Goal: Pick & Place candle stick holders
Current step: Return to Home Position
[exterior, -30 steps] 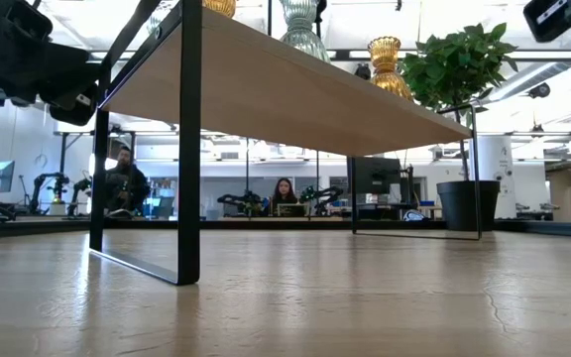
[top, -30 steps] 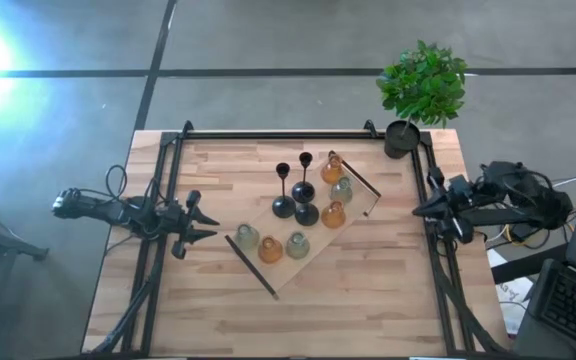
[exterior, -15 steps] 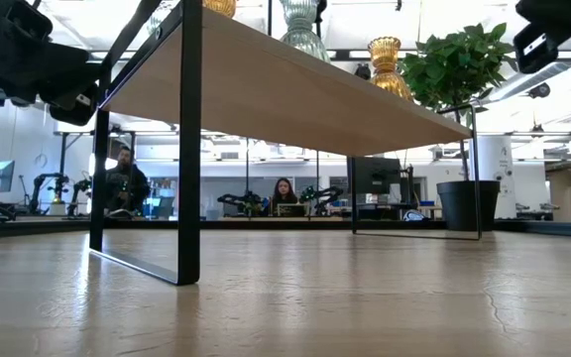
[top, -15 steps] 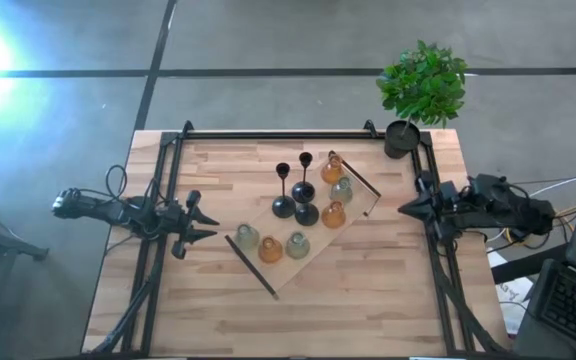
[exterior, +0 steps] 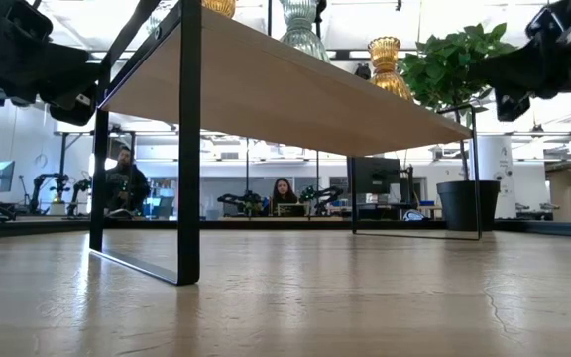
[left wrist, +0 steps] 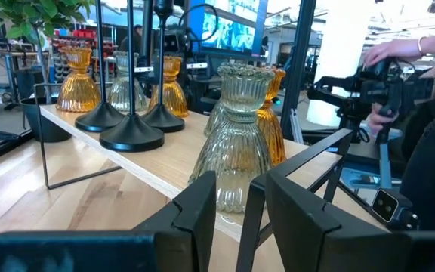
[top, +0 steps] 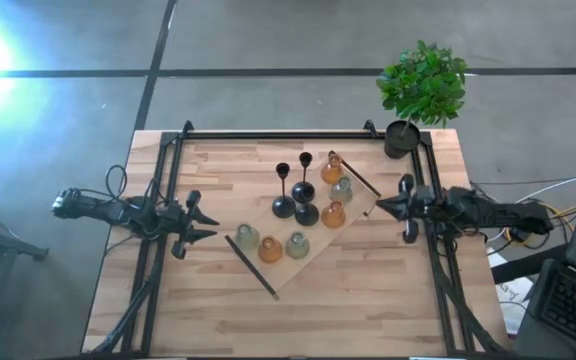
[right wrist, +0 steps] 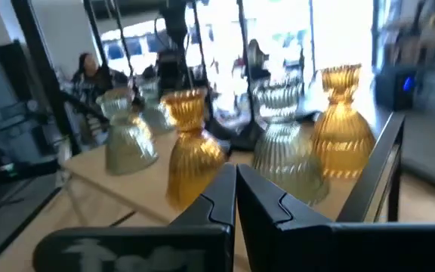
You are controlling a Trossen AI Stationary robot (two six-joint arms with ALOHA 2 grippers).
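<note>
On the tilted wooden shelf (top: 315, 238) in the middle of the table (top: 228, 320), all nine candle stick holders (top: 307, 213) are standing upright. The three black holders (top: 303, 190) are clustering around the shelf's centre. Toward the left end, an amber glass holder (top: 270, 250) is sitting between two green glass holders (top: 247, 237). Toward the right end it's the reverse, one green between two amber.

The right gripper (top: 380, 206) is hovering just beside the shelf's right end, its fingers (right wrist: 217, 198) pressing together on nothing and pointing at the glass pieces. The left gripper (top: 213, 226) is waiting at the table's left edge, near the shelf's left end, with its fingers (left wrist: 195, 215) standing apart and empty. At the far right corner, the black pot (top: 400, 138) is carrying its leafy green plant (top: 423, 80).
</note>
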